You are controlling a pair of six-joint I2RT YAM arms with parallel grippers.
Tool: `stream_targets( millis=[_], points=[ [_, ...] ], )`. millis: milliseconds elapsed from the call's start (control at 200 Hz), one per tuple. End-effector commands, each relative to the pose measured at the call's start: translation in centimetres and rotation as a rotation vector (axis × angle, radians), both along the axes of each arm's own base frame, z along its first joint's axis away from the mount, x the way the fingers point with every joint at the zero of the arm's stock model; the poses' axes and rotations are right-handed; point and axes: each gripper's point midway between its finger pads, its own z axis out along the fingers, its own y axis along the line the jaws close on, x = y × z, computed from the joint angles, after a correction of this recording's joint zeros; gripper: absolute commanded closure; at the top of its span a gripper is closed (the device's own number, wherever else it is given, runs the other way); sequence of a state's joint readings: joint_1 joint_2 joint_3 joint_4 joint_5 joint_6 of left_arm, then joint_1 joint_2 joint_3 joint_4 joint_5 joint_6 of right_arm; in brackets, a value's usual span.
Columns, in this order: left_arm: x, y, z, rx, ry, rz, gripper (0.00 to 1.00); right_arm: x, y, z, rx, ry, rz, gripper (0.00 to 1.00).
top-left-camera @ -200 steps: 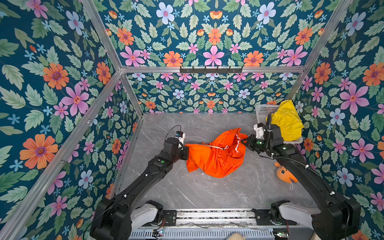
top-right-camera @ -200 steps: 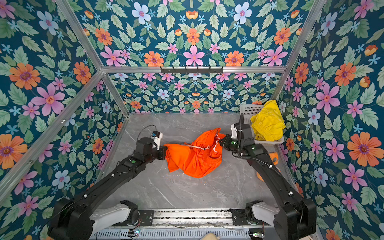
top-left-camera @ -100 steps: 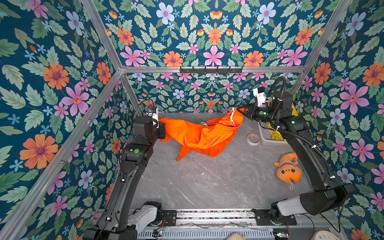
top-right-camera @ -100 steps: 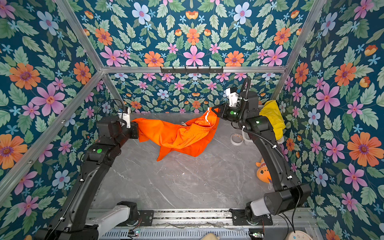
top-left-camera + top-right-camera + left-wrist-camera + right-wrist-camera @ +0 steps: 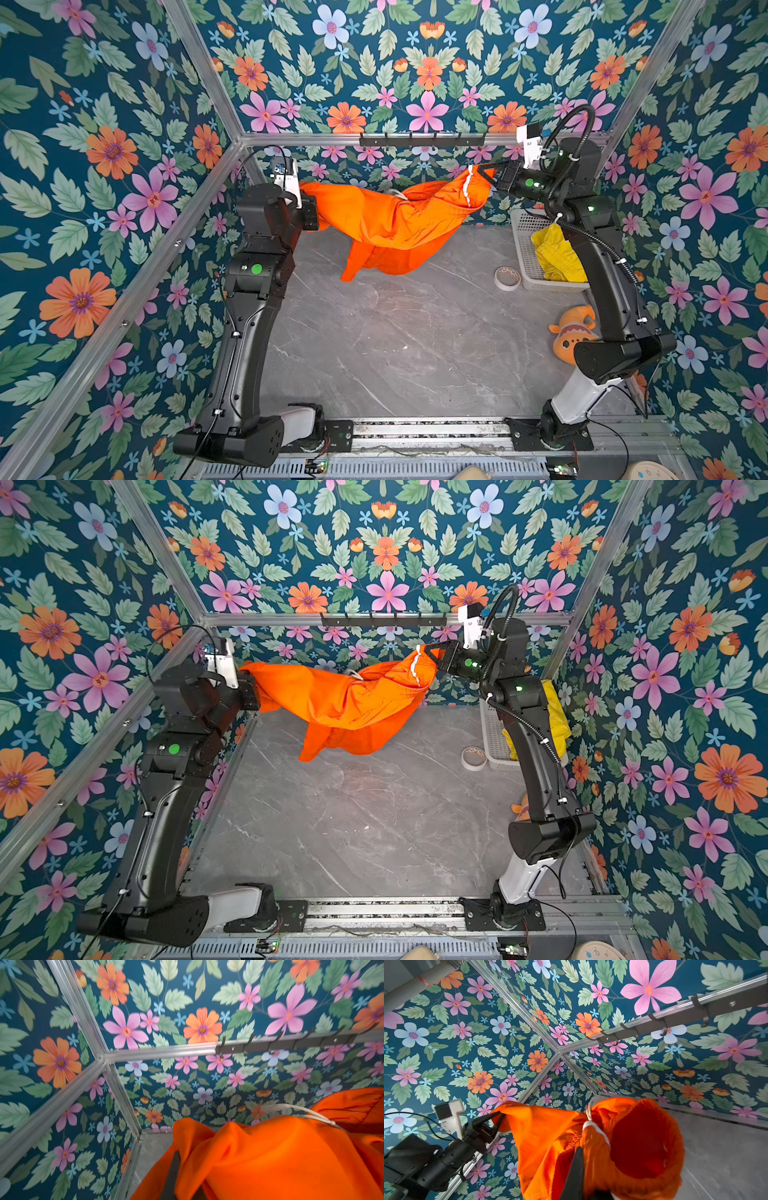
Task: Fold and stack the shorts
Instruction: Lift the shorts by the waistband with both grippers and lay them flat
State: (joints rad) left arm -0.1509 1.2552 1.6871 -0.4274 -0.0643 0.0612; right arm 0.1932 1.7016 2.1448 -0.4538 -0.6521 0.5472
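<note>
While the left gripper (image 5: 308, 204) and right gripper (image 5: 485, 176) each pinch shut on opposite ends of the orange shorts (image 5: 395, 224), the cloth hangs between them above the table (image 5: 395, 353), long axis side to side, its loose leg drooping nearer the left one.

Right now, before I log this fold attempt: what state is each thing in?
left gripper: shut on orange shorts
right gripper: shut on orange shorts
orange shorts: unfolded, hung in the air between the grippers
yellow shorts: crumpled in the basket
tape roll: flat on the table
plush fish: lying on the table
</note>
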Motion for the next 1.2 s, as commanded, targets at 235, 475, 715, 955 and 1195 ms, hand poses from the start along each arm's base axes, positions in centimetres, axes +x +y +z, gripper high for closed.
stream_targets(
  millis=[235, 475, 715, 955, 1195],
  points=[
    [-1.8, -1.0, -21.0, -0.095, 0.382, -0.035, 0.92, -3.3, -1.7, -20.9, -0.074, 0.352, -0.08, 1.0],
    [-5.9, -1.8, -27.9, -0.21, 0.551, -0.056, 0.37, -9.9, -6.8, -31.6, -0.339, 0.623, -0.261, 0.29],
    [-6.8, -3.1, -27.4, -0.208, 0.565, -0.149, 0.35, -15.3, -3.7, -31.5, -0.556, 0.619, -0.129, 0.31],
    [-6.3, -4.3, -29.9, -0.269, 0.611, -0.186, 0.37, -14.9, 3.8, -36.4, -0.529, 0.793, 0.067, 0.33],
    [-6.7, -4.4, -30.7, -0.281, 0.618, -0.191, 0.37, -12.1, 7.1, -40.9, -0.509, 0.845, 0.146, 0.37]
  ],
)
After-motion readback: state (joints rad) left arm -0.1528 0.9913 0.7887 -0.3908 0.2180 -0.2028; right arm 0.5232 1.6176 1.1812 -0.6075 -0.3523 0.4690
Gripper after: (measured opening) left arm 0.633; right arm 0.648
